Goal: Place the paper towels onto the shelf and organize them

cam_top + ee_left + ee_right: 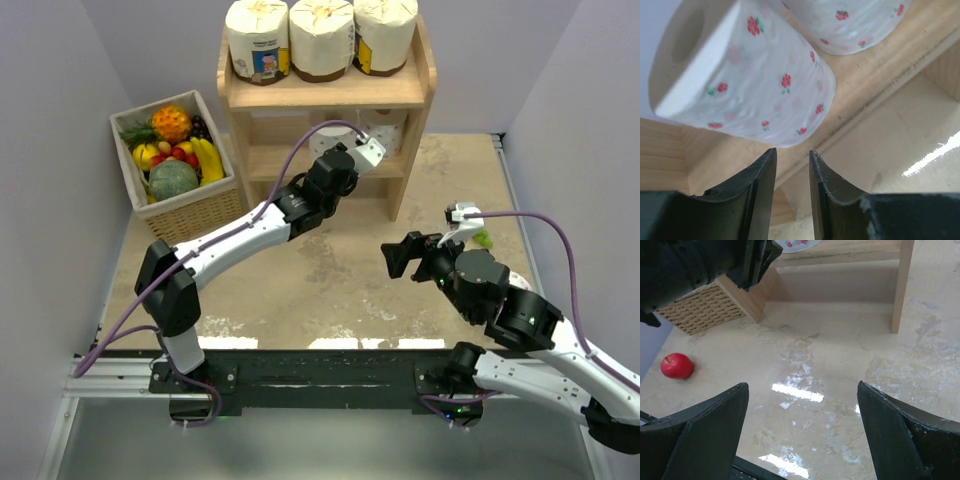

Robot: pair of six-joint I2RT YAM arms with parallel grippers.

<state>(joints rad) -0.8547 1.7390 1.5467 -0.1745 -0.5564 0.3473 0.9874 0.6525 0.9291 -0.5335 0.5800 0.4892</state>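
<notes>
Left wrist: left jaws partly shut, empty; flowered roll (740, 75) just beyond tips on lower shelf board (875, 87). We should push centred, slowly, toward neighbour roll (850, 20); right jaws spread, empty.

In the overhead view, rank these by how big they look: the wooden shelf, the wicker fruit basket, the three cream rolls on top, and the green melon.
1. wooden shelf
2. wicker fruit basket
3. three cream rolls, alike in size, so tied; they sit higher, maybe nearer the camera
4. green melon
</notes>
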